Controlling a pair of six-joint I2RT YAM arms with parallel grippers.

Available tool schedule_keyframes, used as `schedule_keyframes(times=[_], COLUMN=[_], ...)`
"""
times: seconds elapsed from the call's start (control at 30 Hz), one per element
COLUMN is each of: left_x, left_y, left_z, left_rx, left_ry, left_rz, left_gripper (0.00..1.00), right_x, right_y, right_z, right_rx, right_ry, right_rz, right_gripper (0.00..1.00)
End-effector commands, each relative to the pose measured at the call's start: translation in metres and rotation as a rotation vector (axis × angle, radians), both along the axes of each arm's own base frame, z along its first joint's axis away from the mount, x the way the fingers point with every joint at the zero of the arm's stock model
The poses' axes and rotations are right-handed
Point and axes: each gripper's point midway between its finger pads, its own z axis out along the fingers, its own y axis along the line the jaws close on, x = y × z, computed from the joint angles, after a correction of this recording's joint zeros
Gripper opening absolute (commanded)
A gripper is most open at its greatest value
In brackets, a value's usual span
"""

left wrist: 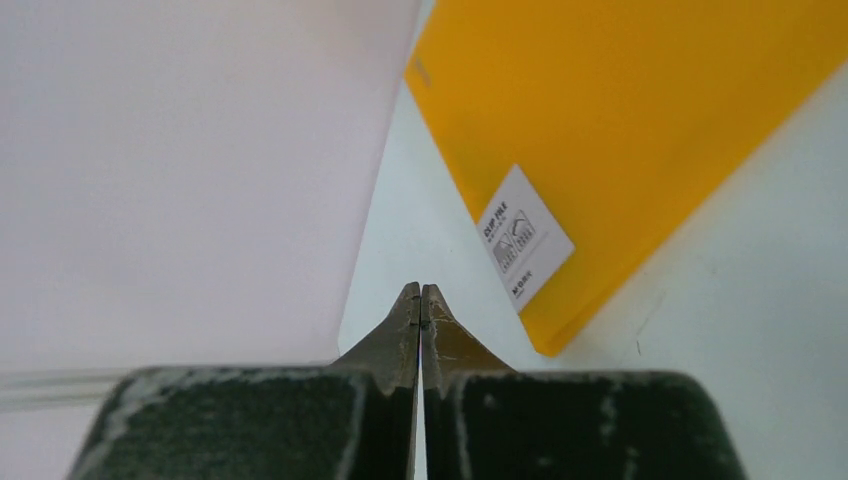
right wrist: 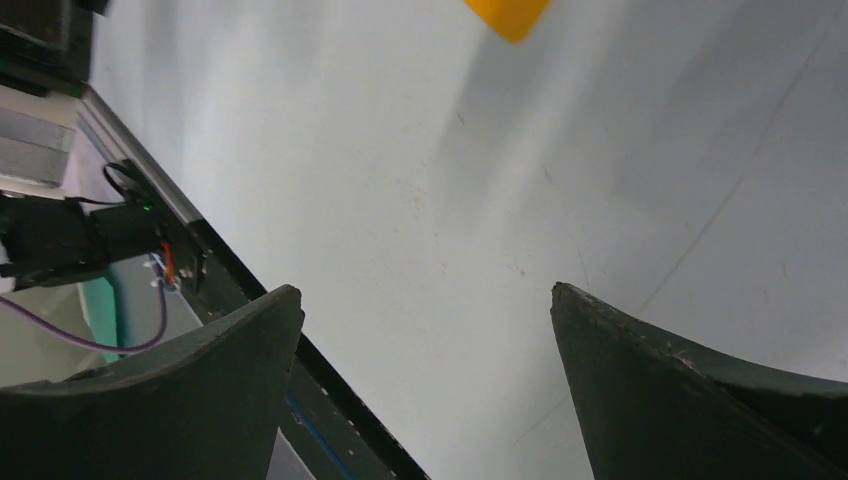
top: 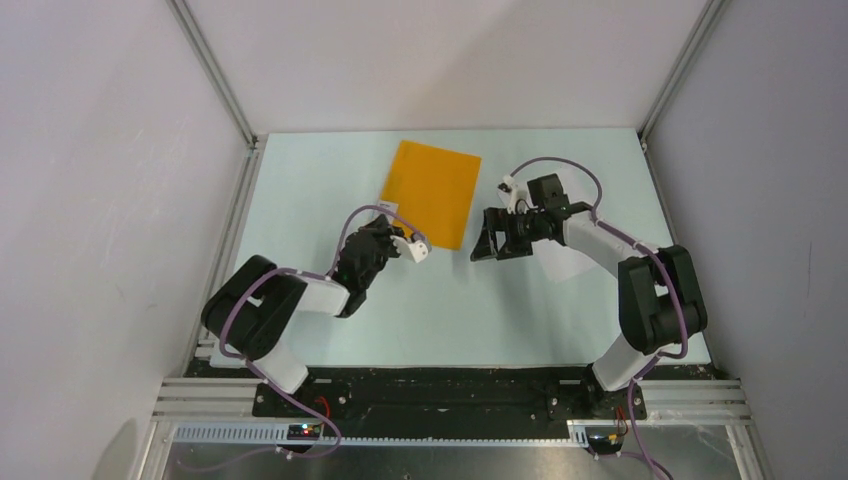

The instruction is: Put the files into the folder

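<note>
The folder lies shut near the far edge of the desk, long axis far-to-near; the left hand is nearer, closed and empty, just beside the labelled near-left corner; the right hand is open, off the near-right corner; files not discernible.

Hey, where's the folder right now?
In the top view the folder lies flat on the far middle of the table, slightly left of centre, its labelled corner just ahead of the shut left gripper.
</note>
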Motion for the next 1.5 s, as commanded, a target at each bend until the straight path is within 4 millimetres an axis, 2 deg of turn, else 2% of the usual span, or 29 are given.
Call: schedule_keyframes(times=[0.0, 0.07, 0.1, 0.17, 0.2, 0.23, 0.27, 0.3, 0.33, 0.37, 0.53, 0.7, 0.93, 1.13, 1.37, 1.47], left_x=[0.009, 0.010, 0.010, 0.008, 0.004, 0.007, 0.003, 0.006, 0.003, 0.004, 0.012, 0.018, 0.034, 0.042, 0.041, 0.047], left_y=[0.001, 0.004, 0.004, 0.005, 0.001, 0.010, 0.007, 0.018, 0.017, 0.028, 0.043, 0.043, 0.042, 0.040, 0.035, 0.034], left_z=[0.030, 0.031, 0.030, 0.027, 0.026, 0.023, 0.016, 0.014, 0.010, 0.007, -0.008, -0.021, -0.020, -0.027, -0.036, -0.034], left_rx=[-0.206, -0.245, -0.250, -0.252, -0.259, -0.257, -0.244, -0.240, -0.215, -0.177, -0.048, 0.037, 0.065, 0.104, 0.131, 0.138], left_ry=[-0.033, -0.003, 0.012, 0.069, 0.124, 0.164, 0.255, 0.292, 0.364, 0.399, 0.426, 0.415, 0.366, 0.339, 0.320, 0.275], left_rz=[0.081, 0.114, 0.111, 0.075, 0.032, 0.037, 0.005, 0.020, -0.009, -0.002, -0.071, -0.185, -0.251, -0.309, -0.367, -0.367], left_gripper=[0.00, 0.01, 0.04, 0.37, 0.60, 0.68, 0.86, 0.93, 0.98, 0.99, 0.93, 0.87, 0.83, 0.82, 0.81, 0.80], right_x=[0.030, 0.036, 0.038, 0.042, 0.045, 0.049, 0.053, 0.062, 0.071, 0.081, 0.116, 0.140, 0.172, 0.177, 0.173, 0.171], right_y=[0.023, 0.026, 0.026, 0.026, 0.025, 0.023, 0.023, 0.020, 0.017, 0.017, 0.028, 0.050, 0.074, 0.081, 0.083, 0.083], right_z=[0.047, 0.050, 0.050, 0.049, 0.047, 0.048, 0.045, 0.048, 0.044, 0.049, 0.038, 0.025, 0.020, -0.006, -0.022, -0.029], right_rx=[0.132, 0.141, 0.140, 0.129, 0.121, 0.113, 0.112, 0.117, 0.123, 0.130, 0.179, 0.237, 0.304, 0.306, 0.302, 0.297], right_ry=[-0.076, -0.081, -0.083, -0.088, -0.089, -0.097, -0.089, -0.096, -0.086, -0.098, -0.079, -0.029, -0.017, 0.056, 0.106, 0.126], right_rz=[-0.012, -0.010, -0.013, -0.020, -0.023, -0.034, -0.045, -0.065, -0.094, -0.110, -0.141, -0.149, -0.145, -0.173, -0.188, -0.194], right_gripper=[0.99, 0.99, 0.99, 0.99, 1.00, 0.99, 0.99, 0.99, 0.99, 0.99, 0.99, 0.98, 0.98, 0.98, 0.98, 0.98])
